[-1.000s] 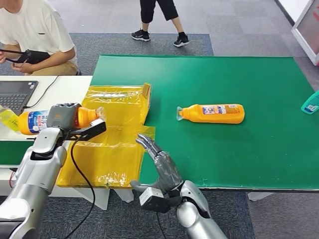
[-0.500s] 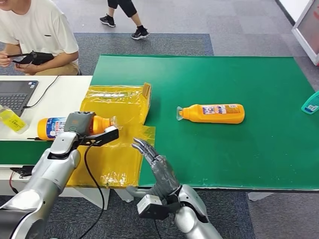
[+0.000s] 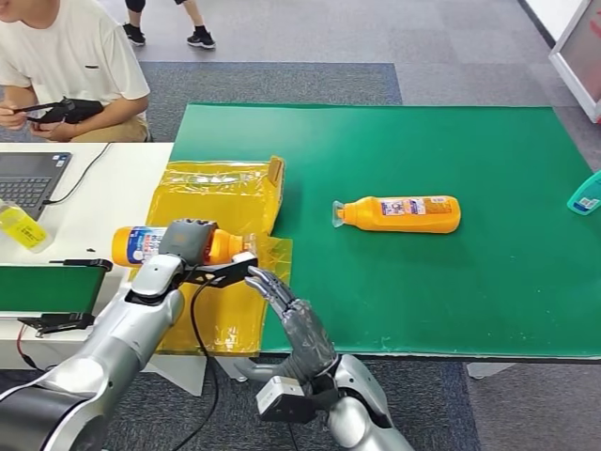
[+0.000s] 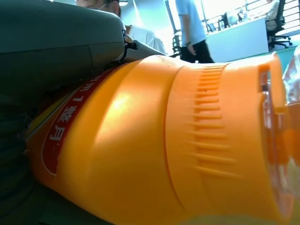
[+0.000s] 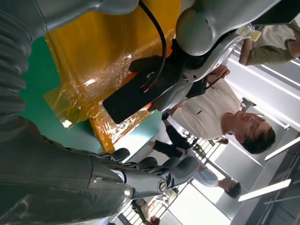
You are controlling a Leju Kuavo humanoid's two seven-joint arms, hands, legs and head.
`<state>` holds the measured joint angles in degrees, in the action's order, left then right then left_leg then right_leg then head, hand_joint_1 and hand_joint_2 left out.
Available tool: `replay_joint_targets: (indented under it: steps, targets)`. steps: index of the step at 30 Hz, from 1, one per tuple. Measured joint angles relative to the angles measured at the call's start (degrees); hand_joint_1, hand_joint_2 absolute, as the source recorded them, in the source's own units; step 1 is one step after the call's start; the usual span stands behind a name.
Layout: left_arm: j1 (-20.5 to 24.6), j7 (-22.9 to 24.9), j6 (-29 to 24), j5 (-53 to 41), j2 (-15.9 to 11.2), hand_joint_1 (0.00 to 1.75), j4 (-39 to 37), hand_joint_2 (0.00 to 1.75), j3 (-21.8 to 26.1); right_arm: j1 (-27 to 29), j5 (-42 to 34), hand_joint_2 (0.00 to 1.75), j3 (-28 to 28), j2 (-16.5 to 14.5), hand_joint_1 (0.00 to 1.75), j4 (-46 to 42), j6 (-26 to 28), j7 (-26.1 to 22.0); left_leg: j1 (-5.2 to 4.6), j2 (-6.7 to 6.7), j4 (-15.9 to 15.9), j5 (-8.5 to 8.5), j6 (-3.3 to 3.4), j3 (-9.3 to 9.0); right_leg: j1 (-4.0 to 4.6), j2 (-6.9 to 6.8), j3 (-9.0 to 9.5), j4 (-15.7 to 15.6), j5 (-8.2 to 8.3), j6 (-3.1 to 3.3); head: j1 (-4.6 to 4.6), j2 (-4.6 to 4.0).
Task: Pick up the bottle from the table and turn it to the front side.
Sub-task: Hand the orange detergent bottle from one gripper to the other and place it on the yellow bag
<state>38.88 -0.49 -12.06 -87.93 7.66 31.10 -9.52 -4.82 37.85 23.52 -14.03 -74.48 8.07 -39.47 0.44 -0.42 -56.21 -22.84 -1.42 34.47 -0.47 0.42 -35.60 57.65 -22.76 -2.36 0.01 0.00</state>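
Note:
My left hand (image 3: 186, 240) grips an orange bottle (image 3: 142, 246) with a blue and white label. It holds the bottle sideways above the yellow bag, clear cap pointing right. In the left wrist view the bottle's orange shoulder (image 4: 152, 140) is seen close up under the grey thumb (image 4: 60, 42). My right hand (image 3: 296, 318) is open with fingers stretched out, their tips just below the held bottle's cap; whether they touch it I cannot tell. Its dark fingers (image 5: 155, 169) reach toward my left arm. A second orange bottle (image 3: 400, 214) lies on its side on the green mat (image 3: 439, 301), cap to the left.
A crinkled yellow plastic bag (image 3: 212, 193) lies across the mat's left edge. A laptop (image 3: 28, 178), a small yellow object (image 3: 22, 228) and a green-screened tablet (image 3: 50, 287) sit on the white table. A person (image 3: 70, 66) sits at the far left. A teal object (image 3: 587, 194) is at the right edge.
My left hand has carried the bottle to the right, close to my right hand's fingertips. The right hand has shifted slightly left. A walking person at the back has moved left.

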Motion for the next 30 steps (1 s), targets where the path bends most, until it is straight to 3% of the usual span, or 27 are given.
replay_joint_targets:
  steps: [13, 14, 17, 18, 30]
  targets:
    - [0.77, 2.04, 0.47, 0.0, 1.86, 1.75, -2.51, 1.75, -7.22, 0.18, -2.63, 1.75, 0.33, 0.0, 0.0, -1.3, -2.38, -0.4, 0.0, 0.0, 0.0, 0.0, 0.0, 0.04, 0.0, 0.0, -0.03, 0.0, 0.0, 0.0, 0.0, 0.0]
    - [0.77, 1.81, 0.59, 0.02, 2.11, 1.58, -2.77, 1.75, -7.49, 0.16, -2.82, 1.75, 0.51, 0.0, 0.0, -1.53, -2.51, -0.44, 0.0, 0.0, 0.0, 0.0, 0.0, 0.05, 0.0, 0.0, -0.03, 0.0, 0.0, 0.0, 0.0, 0.0]
    - [0.92, 0.86, 2.51, 0.15, 2.76, 0.27, -3.67, 1.75, -7.76, 0.11, -4.0, 1.75, 1.1, 0.0, 0.0, -2.23, -3.14, -0.5, 0.0, 0.0, 0.0, 0.0, 0.0, 0.06, 0.0, 0.0, -0.03, 0.0, 0.0, 0.0, 0.0, 0.0]
    - [1.12, 0.46, 3.37, 0.23, 2.89, 0.0, -4.01, 1.75, -7.76, 0.1, -4.68, 1.75, 1.27, 0.0, 0.0, -2.46, -3.39, -0.5, 0.0, 0.0, 0.0, 0.0, 0.0, 0.06, 0.0, 0.0, -0.02, 0.0, 0.0, 0.0, 0.01, 0.0]
    - [2.38, -1.88, 4.25, 1.04, 3.67, 0.0, -6.01, 1.75, -7.0, 0.03, -7.63, 1.75, 2.43, 0.25, 0.0, -4.47, -3.37, -0.5, 0.0, 0.0, 0.0, 0.0, 0.01, 0.03, 0.0, -0.01, 0.02, 0.0, 0.0, 0.0, 0.0, 0.0]
